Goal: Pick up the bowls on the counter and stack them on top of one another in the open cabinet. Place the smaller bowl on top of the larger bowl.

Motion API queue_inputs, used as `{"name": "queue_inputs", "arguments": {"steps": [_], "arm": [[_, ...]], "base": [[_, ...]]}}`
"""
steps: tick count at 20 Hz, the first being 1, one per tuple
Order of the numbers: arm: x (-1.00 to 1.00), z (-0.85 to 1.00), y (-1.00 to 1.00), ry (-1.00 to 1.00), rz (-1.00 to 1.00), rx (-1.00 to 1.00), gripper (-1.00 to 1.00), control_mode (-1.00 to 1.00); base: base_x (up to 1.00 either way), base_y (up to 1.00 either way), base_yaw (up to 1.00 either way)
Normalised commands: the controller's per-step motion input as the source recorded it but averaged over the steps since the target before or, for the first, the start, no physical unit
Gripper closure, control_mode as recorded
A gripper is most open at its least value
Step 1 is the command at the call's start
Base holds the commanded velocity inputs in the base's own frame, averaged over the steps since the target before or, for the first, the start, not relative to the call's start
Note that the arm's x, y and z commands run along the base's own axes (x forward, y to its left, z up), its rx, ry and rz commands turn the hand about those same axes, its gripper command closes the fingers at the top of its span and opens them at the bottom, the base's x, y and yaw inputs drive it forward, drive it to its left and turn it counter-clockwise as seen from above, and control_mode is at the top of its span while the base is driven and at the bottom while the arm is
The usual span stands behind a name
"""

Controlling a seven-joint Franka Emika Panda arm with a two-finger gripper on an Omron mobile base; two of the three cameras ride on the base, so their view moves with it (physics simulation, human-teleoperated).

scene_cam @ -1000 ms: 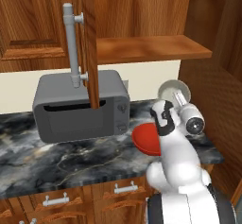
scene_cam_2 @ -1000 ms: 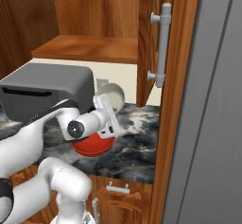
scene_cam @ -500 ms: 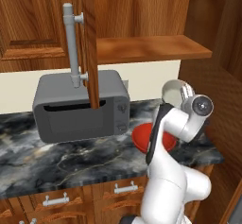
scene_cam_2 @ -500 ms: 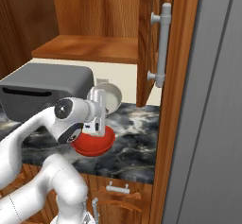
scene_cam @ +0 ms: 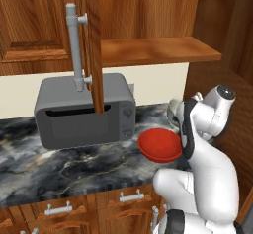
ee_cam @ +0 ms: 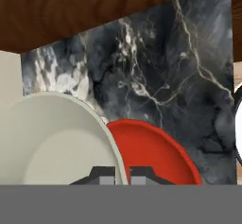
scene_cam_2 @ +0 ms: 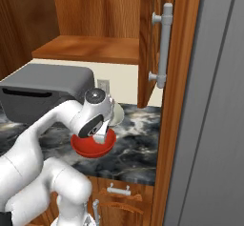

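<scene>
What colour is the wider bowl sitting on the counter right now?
Glossy plain red. The larger bowl shows best in the left base view, on the dark veined counter.

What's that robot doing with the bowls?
The robot's claw is pinched shut on the rim of the small pale bowl, just above the dark marble counter. The big red bowl sits on the counter beside it. The open cabinet's shelf overhead has no bowls on it yet.

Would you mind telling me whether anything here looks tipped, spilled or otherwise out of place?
Nothing is spilled or damaged. The one oddity is deliberate: the pale bowl is pinched by its rim in the shut pincer, tilted above the red bowl on the counter.
</scene>
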Motion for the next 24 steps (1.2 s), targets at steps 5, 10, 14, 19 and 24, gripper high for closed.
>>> {"name": "queue_inputs", "arguments": {"steps": [5, 10, 14, 19, 24], "arm": [[0.26, -0.85, 0.27, 0.14, 0.20, 0.00, 1.00, -1.00], [0.23, -0.61, 0.38, 0.10, 0.15, -0.04, 1.00, -1.00], [0.39, -0.63, 0.07, 0.09, 0.07, -0.07, 1.00, -1.00], [0.20, -0.65, 0.10, 0.05, 0.05, -0.09, 1.00, -1.00], [0.02, -0.28, 0.30, 0.00, 0.04, -0.07, 1.00, -1.00]], "base": [[0.00, 0.00, 0.00], [0.00, 0.00, 0.00], [0.00, 0.00, 0.00], [0.00, 0.00, 0.00], [0.00, 0.00, 0.00]]}}
